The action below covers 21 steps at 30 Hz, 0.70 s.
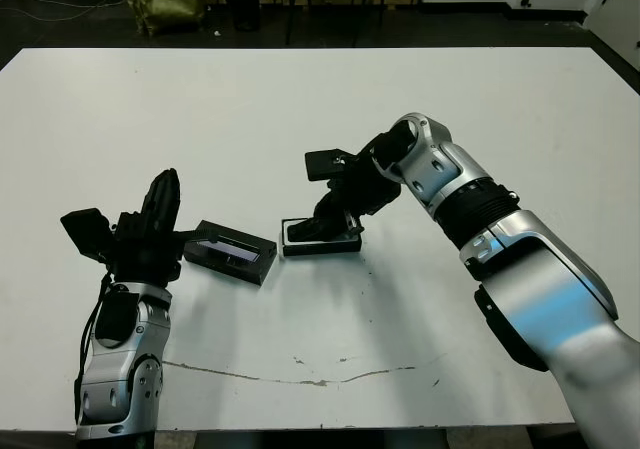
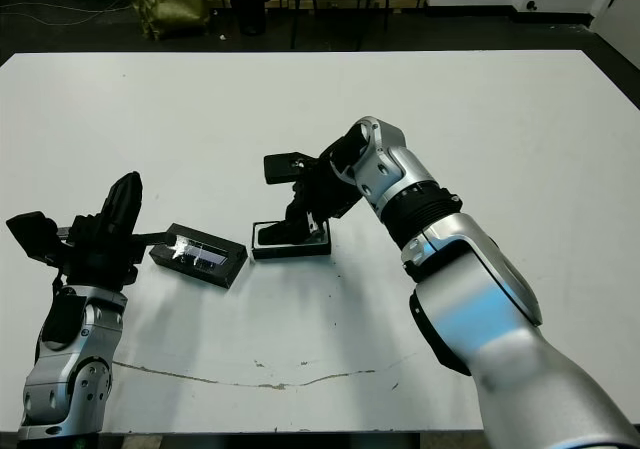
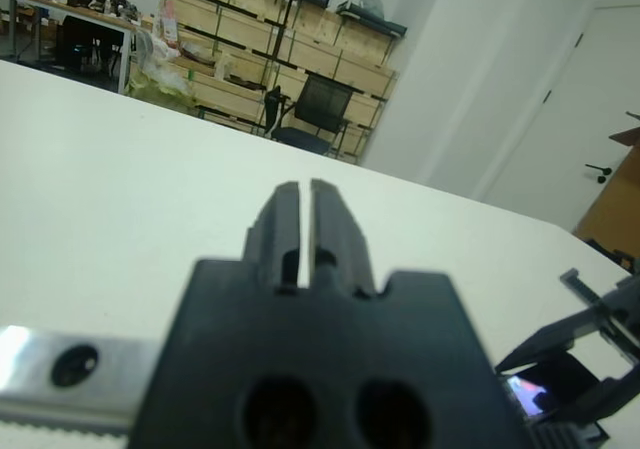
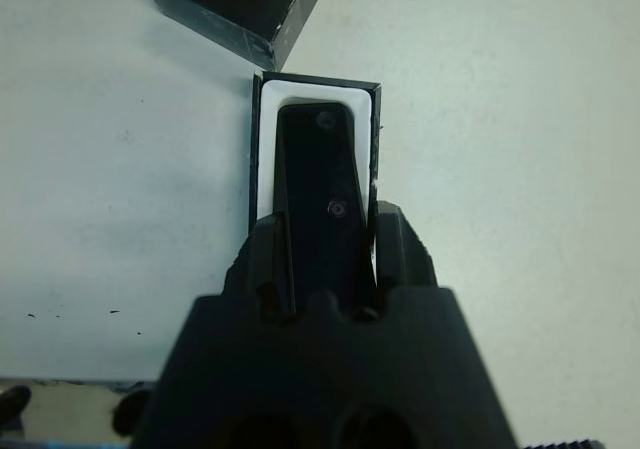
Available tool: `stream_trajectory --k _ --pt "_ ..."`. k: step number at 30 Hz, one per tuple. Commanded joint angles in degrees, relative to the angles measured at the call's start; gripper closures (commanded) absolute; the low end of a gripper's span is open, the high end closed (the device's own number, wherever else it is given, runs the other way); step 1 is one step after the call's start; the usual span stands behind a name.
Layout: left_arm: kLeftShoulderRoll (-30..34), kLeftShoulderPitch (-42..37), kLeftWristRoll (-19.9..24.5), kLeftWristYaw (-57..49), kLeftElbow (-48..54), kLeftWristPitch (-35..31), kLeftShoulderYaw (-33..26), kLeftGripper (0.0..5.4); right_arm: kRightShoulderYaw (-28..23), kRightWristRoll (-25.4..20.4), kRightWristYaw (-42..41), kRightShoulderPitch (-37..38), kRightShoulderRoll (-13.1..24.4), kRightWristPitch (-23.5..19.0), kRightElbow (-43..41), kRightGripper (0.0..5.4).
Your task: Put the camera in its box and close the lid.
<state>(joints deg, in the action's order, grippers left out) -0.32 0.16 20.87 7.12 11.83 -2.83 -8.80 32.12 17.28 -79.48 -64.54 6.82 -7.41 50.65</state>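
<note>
Right gripper (image 4: 322, 239) is clamped on the camera (image 4: 315, 184), holding it right over the box (image 4: 268, 149) near the middle of the head view, so the far end looks like it's already down in the white lining while the near end is pinched between the fingers. Risk as I see it: the bar looks a touch skewed against the walls in the wrist view, so if it's let go now it could perch on the rim instead of seating, or the fingers could snag the wall and drag the light box across the table (image 1: 300, 99). The lid (image 1: 231, 252) sits just left of the box, window strip up, close enough to get bumped. Left gripper (image 3: 299, 231), lower left, is pressed shut on nothing and hanging just beside the lid.
</note>
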Motion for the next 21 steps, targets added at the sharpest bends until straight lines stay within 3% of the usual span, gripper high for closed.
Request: stream_trajectory --k 1,7,13,21 --pt "0.2 0.4 0.2 0.5 -1.2 -0.1 -0.2 5.40 1.1 0.2 -1.4 0.8 -1.6 0.5 0.9 4.71" --pt "0.0 0.5 -0.4 0.0 -0.8 -0.2 0.2 5.40 1.0 0.4 -2.0 0.1 -1.0 1.4 1.8 4.71" --pt "-0.1 0.4 -0.4 0.3 -1.3 0.8 0.1 5.40 1.2 1.2 -1.3 -0.7 -0.3 5.5 2.5 4.65" --pt "0.2 0.4 -0.3 0.0 -0.8 -0.4 0.1 5.40 1.1 2.4 -1.5 -3.2 0.0 8.8 4.8 3.02"
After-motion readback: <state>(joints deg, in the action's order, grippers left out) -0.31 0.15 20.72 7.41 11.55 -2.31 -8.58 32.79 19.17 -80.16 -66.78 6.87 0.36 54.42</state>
